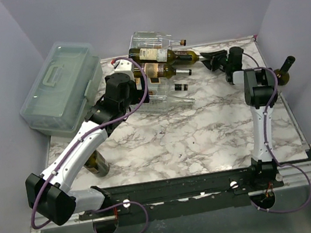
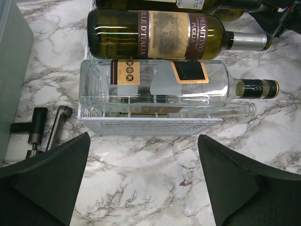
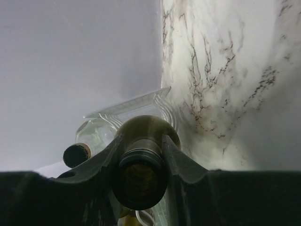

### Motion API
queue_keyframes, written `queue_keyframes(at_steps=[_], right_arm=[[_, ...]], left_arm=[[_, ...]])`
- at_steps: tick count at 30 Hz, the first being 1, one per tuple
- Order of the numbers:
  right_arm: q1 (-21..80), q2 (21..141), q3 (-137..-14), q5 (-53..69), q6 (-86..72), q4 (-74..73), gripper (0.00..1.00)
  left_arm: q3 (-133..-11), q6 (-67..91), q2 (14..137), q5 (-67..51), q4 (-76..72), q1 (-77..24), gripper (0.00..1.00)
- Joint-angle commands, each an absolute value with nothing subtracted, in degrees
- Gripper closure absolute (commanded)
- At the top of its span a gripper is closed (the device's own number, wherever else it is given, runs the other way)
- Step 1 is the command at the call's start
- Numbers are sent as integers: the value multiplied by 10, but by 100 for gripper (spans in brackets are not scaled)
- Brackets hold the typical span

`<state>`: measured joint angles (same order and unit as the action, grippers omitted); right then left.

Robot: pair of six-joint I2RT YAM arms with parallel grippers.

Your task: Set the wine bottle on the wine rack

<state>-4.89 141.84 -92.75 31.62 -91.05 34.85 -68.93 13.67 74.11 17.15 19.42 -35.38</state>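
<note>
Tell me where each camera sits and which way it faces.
Top external: above and behind the bases, looking down on the table; left arm and right arm show.
Left wrist: near the wine rack, facing down; open left gripper frames the bottom.
Right wrist: low, facing along the wine bottle toward the rack; right gripper shut on its neck.
Shared: the rack, in all three.

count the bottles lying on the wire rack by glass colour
green glass: 3, the bottle held at its neck by the right tool, the white-labelled bottle and the silver-necked bottle
clear glass: 3, the cork-topped bottle at the back, the black-capped bottle and the bare bottle below it
total: 6
</note>
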Motion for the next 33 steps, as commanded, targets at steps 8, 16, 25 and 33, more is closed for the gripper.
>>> queue_keyframes(at_steps=[8,16,25,33], right_arm=[[-14,1458,-993,318,-994,455,99],[-1,1486,-1020,304,-1010,462,100],[19,1518,-1071,303,-1011,441,99],[29,1534,-1095,311,-1004,430,99]], left_arm=[[-699,138,740,163,199,-357,1],[-699,139,740,162,199,-358,1],[-699,138,740,162,199,-358,1],[-699,140,741,158,199,-359,1]])
